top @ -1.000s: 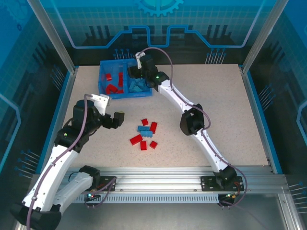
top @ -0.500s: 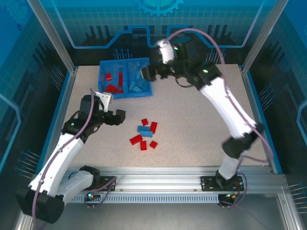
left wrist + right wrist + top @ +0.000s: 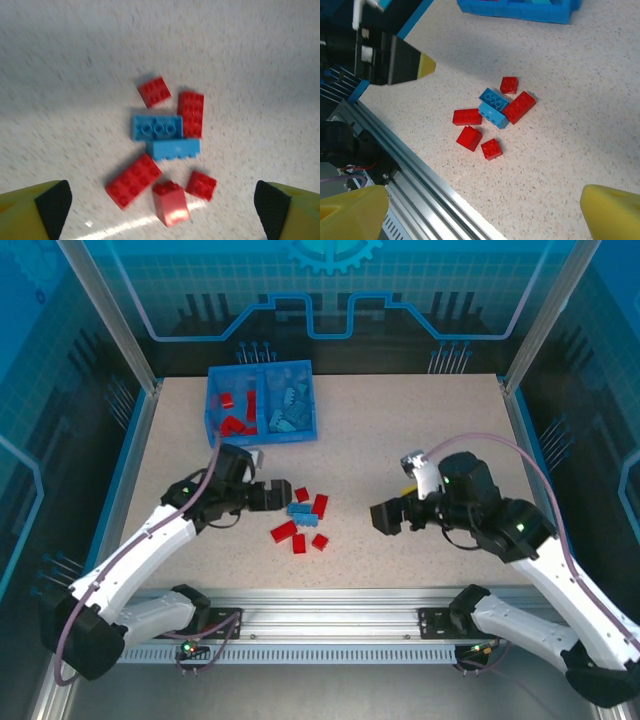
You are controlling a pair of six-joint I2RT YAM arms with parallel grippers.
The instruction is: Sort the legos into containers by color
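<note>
robot lab cell: aluminium frame (image 3: 330, 617), blue printed enclosure walls (image 3: 330, 285).

Overhead view bright and even, with a cool blue cast off the enclosure walls (image 3: 60, 360); faint soft-edged shadows on the table (image 3: 420, 430). Left wrist view soft, tabletop speckle smeared, dim band across the top, white glare streak low, hot spot on one red brick (image 3: 171, 209). Right wrist view crisp mid-frame; yellow fingertips (image 3: 350, 215) blurred at the corners.
</note>
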